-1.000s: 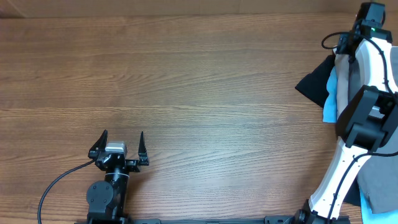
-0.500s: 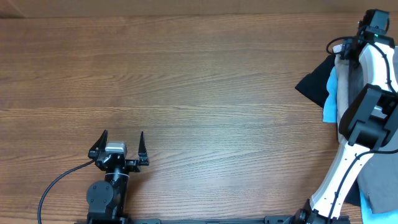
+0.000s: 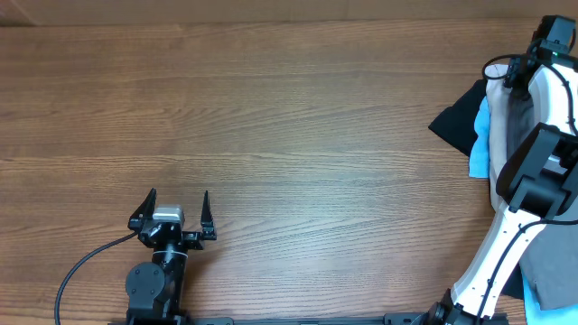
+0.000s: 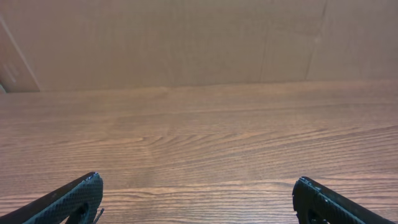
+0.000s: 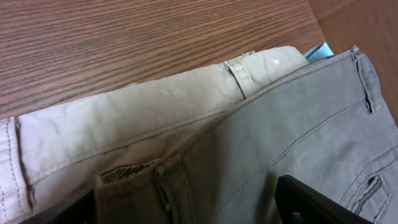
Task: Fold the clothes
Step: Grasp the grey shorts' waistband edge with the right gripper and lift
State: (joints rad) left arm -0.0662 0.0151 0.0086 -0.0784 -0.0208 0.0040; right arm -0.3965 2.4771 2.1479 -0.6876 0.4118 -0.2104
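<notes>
The clothes lie in a pile at the table's right edge: a black piece [image 3: 456,117], a light-blue piece [image 3: 479,149], a beige piece [image 3: 506,108] and grey cloth [image 3: 551,271] near the front. In the right wrist view, a grey garment [image 5: 298,118] with belt loops and a slit pocket overlaps a beige garment [image 5: 124,130], and a light-blue corner [image 5: 318,51] peeks out behind. My right gripper [image 5: 186,202] is open, its fingers spread just above the grey waistband. My left gripper [image 3: 178,195] is open and empty over bare wood at the front left; it also shows in the left wrist view [image 4: 196,193].
The wooden table [image 3: 289,117] stretches bare from the left gripper to the pile. A brown cardboard wall [image 4: 186,37] stands along the far edge. The right arm [image 3: 519,199] rises over the pile and hides part of it.
My right wrist has shifted a little further right and toward the front edge over the pile. The left arm has not moved.
</notes>
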